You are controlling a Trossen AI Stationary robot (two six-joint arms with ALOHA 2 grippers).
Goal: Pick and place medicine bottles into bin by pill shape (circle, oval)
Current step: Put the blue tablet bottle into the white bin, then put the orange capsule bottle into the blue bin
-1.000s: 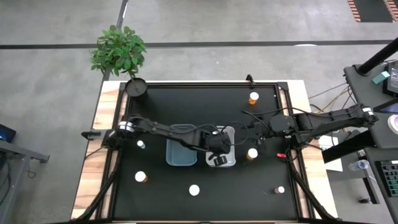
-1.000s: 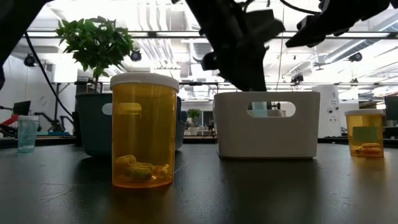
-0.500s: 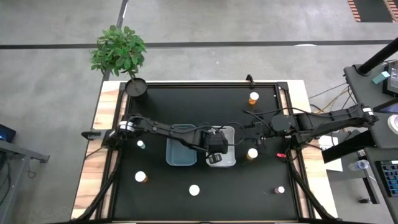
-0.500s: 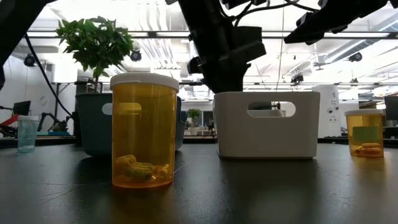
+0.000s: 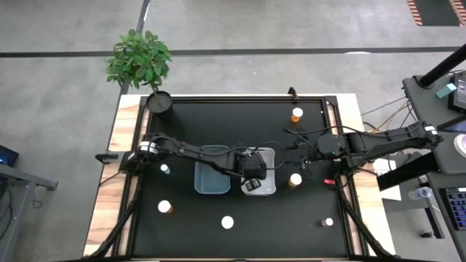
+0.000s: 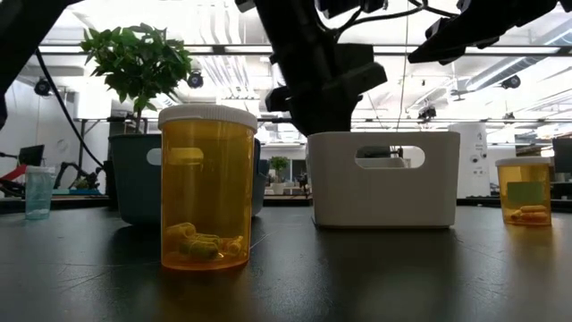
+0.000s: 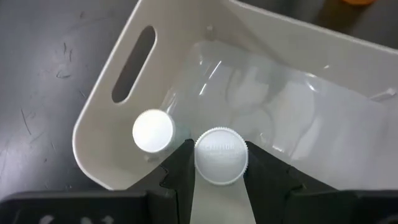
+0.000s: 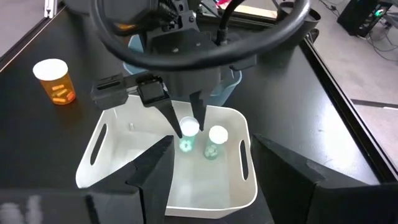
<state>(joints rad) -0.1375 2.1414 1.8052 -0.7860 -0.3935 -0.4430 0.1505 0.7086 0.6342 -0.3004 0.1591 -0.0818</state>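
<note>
Left gripper (image 7: pixel 219 165) hangs over the white bin (image 5: pixel 259 182) pinching a small white-capped bottle (image 7: pixel 221 155) – another bottle (image 7: pixel 153 130) stands at its 9 o'clock. Right gripper (image 5: pixel 296 155) waits half-spread, empty.

On a black table (image 5: pixel 240 218), the left arm reaches across a blue-grey bin (image 5: pixel 211 179) so that the left gripper (image 5: pixel 251 183) is over the white bin (image 5: pixel 266 172) just to its right. The right gripper (image 5: pixel 295 154) waits just right of the white bin, near a white-capped orange bottle (image 5: pixel 295 179). More bottles stand well apart: far right (image 5: pixel 297 114), near left (image 5: pixel 165 207), near centre (image 5: pixel 228 222) and near right (image 5: pixel 328 222), with a potted plant (image 5: pixel 140 64) at the far-left corner.
</note>
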